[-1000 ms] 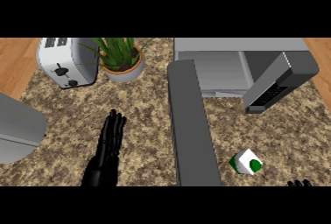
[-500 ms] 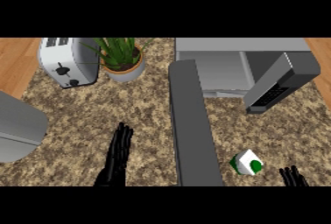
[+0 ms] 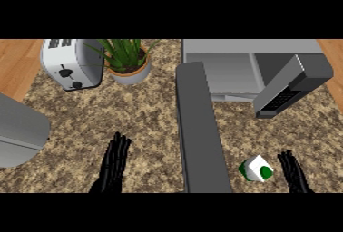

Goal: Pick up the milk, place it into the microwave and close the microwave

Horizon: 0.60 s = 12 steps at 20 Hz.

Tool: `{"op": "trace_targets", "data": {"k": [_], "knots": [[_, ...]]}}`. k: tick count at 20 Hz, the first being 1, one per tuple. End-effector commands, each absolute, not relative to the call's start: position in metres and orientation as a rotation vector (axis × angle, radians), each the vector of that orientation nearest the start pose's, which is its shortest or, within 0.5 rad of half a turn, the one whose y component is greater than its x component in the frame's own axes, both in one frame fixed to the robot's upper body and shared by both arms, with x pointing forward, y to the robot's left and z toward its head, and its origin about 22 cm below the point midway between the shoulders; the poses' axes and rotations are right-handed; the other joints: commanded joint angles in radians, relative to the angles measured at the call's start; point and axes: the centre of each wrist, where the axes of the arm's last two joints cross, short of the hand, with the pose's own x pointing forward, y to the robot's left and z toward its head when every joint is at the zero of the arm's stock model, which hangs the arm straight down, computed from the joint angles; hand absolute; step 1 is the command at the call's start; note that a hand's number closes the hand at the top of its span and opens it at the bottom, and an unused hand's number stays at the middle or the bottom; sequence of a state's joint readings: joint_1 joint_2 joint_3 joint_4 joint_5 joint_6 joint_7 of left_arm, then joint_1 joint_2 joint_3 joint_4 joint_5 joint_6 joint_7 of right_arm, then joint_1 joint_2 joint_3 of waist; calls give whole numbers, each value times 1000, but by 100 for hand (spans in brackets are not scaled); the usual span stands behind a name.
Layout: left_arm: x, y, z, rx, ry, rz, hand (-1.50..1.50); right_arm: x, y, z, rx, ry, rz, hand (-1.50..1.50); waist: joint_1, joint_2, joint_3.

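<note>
Milk [image 3: 256,168] sits low right of the frame on the speckled counter [image 3: 134,113], a small white carton with green patches, tilted a bit. It lies just right of the open microwave door [image 3: 199,131], the long dark grey slab running from mid-frame down to the lower edge.

Microwave [image 3: 251,63] is at upper right, cavity open and pale grey inside. Its dark control panel [image 3: 288,90] juts down-right of the cavity, well above the milk.

Right hand [image 3: 293,172] shows at the lower right edge, just right of the milk, apart from it by a narrow strip of counter. Fingers straight and pointing up-frame, released, grasping nothing. It is in view down to the lower frame edge, but the palm can't be judged.

Left hand [image 3: 112,165] is at lower centre-left, left of the door, fingers straight and together, pointing up-frame, holding nothing. Whether it rests on the counter or hangs above it is hard to tell from this angle.

Toaster [image 3: 70,63] at upper left, silver with black knobs. Potted plant [image 3: 127,61] just right of it, green leaves in a pale pot. A grey rounded object [image 3: 20,131] at the left edge, partly cut off.
</note>
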State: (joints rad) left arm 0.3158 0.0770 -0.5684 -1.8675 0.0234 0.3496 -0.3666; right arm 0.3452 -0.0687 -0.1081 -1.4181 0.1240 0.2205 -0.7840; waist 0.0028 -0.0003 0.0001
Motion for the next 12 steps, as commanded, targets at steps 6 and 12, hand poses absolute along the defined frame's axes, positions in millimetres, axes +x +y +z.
{"op": "trace_targets", "data": {"k": [6, 12], "knots": [[131, 172, 18, -160, -1902, 44, -150, 148, -299, -134, -175, -1848, 150, -150, 1, 0, 0], [140, 194, 10, -136, -1890, 63, -150, 174, -314, -144, -196, -1870, 148, 150, 1, 0, 0]]}}
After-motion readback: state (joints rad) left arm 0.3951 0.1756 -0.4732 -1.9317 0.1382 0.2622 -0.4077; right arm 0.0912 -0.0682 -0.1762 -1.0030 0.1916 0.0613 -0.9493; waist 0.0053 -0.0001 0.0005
